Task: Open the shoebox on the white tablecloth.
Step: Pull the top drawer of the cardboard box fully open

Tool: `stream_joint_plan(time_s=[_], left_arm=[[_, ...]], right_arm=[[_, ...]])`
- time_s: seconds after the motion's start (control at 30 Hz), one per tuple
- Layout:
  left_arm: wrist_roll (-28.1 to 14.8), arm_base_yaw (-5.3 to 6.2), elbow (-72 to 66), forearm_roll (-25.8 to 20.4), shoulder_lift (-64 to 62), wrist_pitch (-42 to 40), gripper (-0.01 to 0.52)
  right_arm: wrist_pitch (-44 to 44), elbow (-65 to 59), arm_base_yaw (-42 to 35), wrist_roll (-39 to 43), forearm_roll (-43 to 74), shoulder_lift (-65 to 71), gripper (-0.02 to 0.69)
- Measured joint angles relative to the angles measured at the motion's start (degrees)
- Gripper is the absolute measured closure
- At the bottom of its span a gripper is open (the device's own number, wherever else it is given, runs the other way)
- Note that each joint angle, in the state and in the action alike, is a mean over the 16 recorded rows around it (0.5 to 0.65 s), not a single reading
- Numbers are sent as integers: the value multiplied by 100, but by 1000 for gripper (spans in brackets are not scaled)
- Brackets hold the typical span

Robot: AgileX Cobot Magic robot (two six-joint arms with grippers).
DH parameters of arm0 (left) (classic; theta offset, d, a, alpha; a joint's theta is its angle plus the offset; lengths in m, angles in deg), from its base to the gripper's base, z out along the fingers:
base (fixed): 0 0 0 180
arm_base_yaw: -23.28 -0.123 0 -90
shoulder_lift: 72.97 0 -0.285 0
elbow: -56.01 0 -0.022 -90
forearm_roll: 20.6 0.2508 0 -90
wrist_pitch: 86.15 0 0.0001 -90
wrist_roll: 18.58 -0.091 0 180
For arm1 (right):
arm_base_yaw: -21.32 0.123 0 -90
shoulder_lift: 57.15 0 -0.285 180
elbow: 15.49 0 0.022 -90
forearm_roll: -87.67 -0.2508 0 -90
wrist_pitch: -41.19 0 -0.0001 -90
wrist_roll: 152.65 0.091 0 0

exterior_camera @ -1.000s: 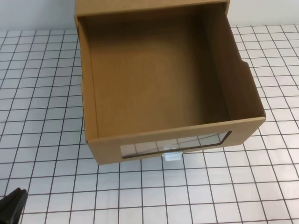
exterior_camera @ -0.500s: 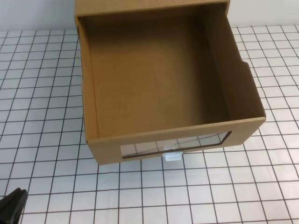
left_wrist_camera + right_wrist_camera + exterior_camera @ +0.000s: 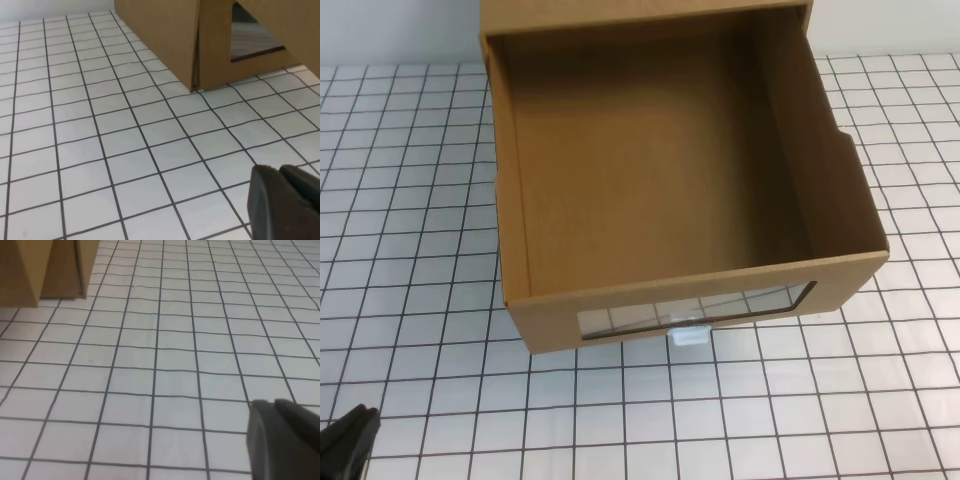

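Shoebox (image 3: 670, 190) drawer fully out near worktop's far edge; both hands closed, empty; job looks done, just retreat.

The shoebox (image 3: 670, 180) sits on the white tablecloth (image 3: 410, 200), toward the back of the exterior high view, its drawer pulled out forward. The window (image 3: 695, 308) is in the drawer's front wall, with the handle (image 3: 688, 332) just below it. The left gripper (image 3: 345, 445) is at the near left corner, well apart from the shoebox.
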Motion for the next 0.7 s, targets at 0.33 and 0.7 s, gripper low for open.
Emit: stream_joint_plan(time_s=[0.33,0.7], left_arm=[[98,-283,0,135,336,-41,519],[518,-1360,0,523,1347,473,519]], right_arm=[[6,0,0,0,-5,0,678],[9,0,0,0,-11,0,678]])
